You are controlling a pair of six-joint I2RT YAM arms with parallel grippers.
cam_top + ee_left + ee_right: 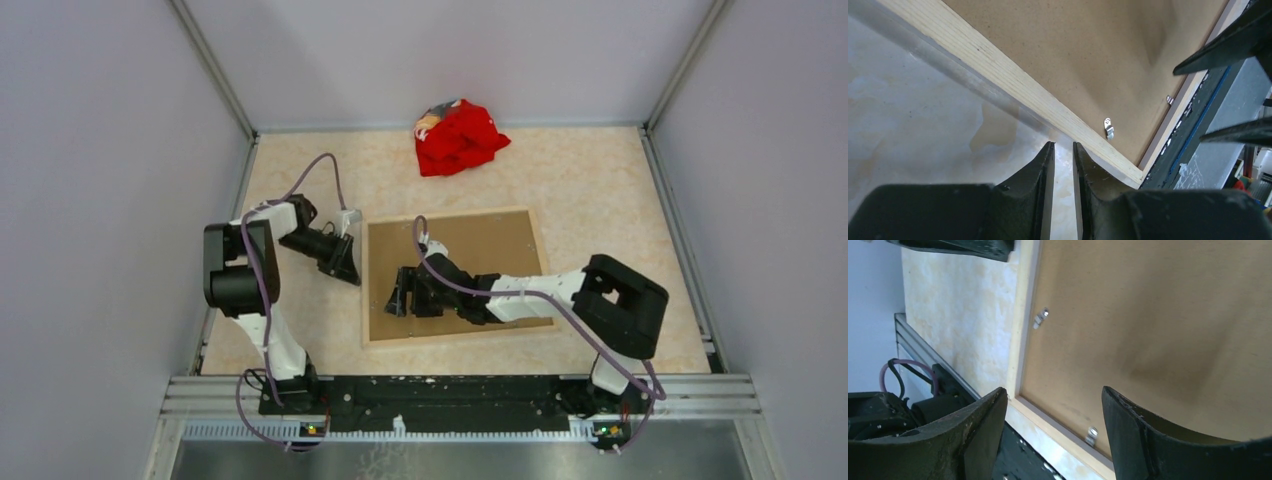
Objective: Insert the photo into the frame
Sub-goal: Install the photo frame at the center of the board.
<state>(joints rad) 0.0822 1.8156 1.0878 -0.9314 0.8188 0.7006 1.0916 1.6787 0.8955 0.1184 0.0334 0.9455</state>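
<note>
Top external, frame face down, pale wood edges, brown backing board

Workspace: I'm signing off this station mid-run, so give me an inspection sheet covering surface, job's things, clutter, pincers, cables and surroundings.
Surface: beige marbled table.
Job's things: frame lies back up, brown backing board inside it, metal tabs at its rim; photo not seen.
Clutter: crumpled red cloth at the far edge.
Pincers: left pincer beside the frame's left edge, jaws narrowly apart, empty; right pincer over the backing board, jaws wide, empty.
Cables: a purple cable loops along each arm.
Surroundings: grey walls, metal rail at the near edge.
</note>
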